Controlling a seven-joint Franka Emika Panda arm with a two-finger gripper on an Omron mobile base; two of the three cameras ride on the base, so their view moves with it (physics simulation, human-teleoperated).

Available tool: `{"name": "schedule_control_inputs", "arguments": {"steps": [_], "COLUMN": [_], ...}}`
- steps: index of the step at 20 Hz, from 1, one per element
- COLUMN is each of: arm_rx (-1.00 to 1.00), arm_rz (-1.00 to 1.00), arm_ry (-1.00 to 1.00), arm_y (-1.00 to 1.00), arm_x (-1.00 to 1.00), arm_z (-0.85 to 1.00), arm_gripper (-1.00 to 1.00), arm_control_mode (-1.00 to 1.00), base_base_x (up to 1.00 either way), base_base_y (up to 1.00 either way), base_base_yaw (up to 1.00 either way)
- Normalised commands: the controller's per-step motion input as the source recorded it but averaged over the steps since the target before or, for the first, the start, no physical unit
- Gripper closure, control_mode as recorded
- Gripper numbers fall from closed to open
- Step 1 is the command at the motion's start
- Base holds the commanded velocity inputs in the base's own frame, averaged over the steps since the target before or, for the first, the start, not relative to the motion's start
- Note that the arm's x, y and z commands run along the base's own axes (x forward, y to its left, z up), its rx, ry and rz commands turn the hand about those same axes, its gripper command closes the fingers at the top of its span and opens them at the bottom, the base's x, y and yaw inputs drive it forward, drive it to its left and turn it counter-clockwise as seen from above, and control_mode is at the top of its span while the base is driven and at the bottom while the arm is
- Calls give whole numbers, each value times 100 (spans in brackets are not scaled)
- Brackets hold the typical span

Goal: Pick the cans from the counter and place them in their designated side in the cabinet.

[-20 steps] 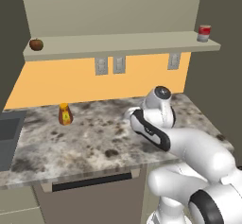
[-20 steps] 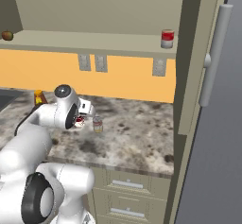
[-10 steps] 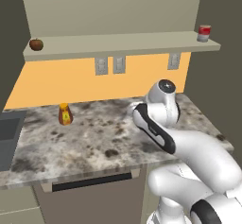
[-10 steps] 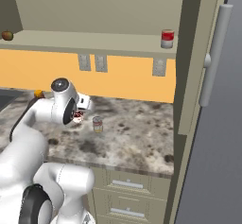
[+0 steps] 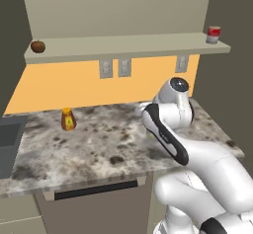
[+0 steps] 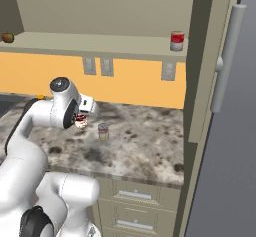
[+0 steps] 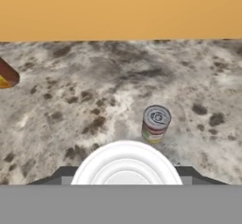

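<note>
dark red-and-white can (image 6: 81,120) has risen off the speckled desk (image 6: 145,141) in the end effector (image 6: 82,117), which is clamped on it, so shelf (image 6: 100,45) placement looks next, while the silver-grey can (image 6: 103,131) waits on the desk.

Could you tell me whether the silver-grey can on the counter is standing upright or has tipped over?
Upright: the silver-grey can stands on its base on the counter, its round lid facing up in the hand view.
</note>
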Motion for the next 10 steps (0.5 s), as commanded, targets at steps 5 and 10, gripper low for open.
{"name": "schedule_control_inputs", "arguments": {"steps": [5,10], "arm_rx": [0,0], "arm_rz": [0,0], "arm_ry": [-2,-2], "arm_y": [-15,-10], "arm_x": [-30,-34], "arm_z": [26,21], "arm_gripper": [100,100], "arm_control_mode": [-100,-100], "base_base_x": [0,0], "base_base_y": [0,0], "base_base_yaw": [0,0]}}
